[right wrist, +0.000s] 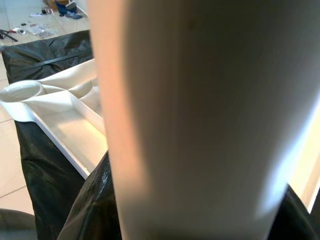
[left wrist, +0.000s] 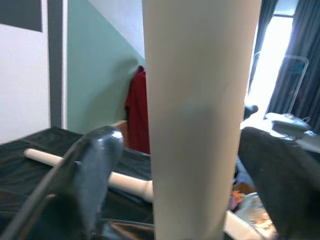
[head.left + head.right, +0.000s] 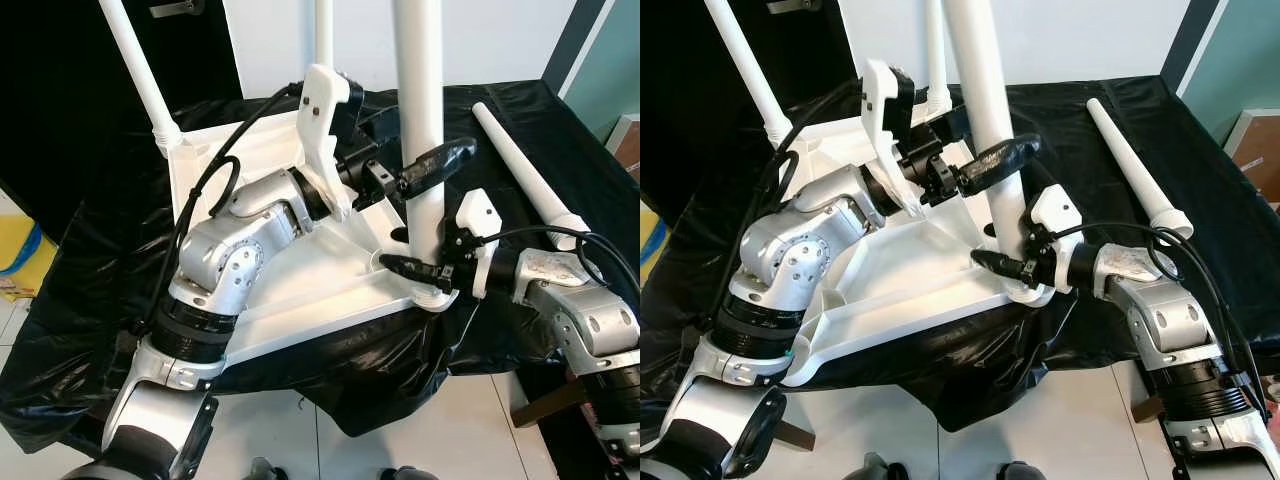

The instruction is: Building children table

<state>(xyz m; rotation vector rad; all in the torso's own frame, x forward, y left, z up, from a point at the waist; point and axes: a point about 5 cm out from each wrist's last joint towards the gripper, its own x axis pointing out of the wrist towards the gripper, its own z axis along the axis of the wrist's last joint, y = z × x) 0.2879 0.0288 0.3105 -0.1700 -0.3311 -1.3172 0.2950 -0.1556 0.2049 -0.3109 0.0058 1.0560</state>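
White children's tabletop (image 3: 300, 270) lies upside down on a table draped in black sheeting (image 3: 520, 150), underside ribs facing up. 3 legs stand upright in its corner sockets: 1 at the far left corner (image 3: 140, 75), 1 at the far side (image 3: 324, 35), and 1 at the near right corner (image 3: 420, 110), thicker-looking and nearest the camera. A 4th leg (image 3: 525, 180) lies loose on the sheeting, well apart to the right of the tabletop. Left claw (image 3: 425, 170) reaches across the tabletop and sits around the near right leg partway up; in the left wrist view the leg (image 2: 200, 120) stands between the 2 black fingers (image 2: 92, 170), which are spread clearly wider than the leg; contact not clearly resolved. Right claw (image 3: 420, 262) is lower on the same leg, just above the socket, 1 finger (image 3: 998, 262) across the leg's near side, the other behind it. Right wrist view shows the leg (image 1: 200, 120) very close; how far this claw is spread I cannot tell.
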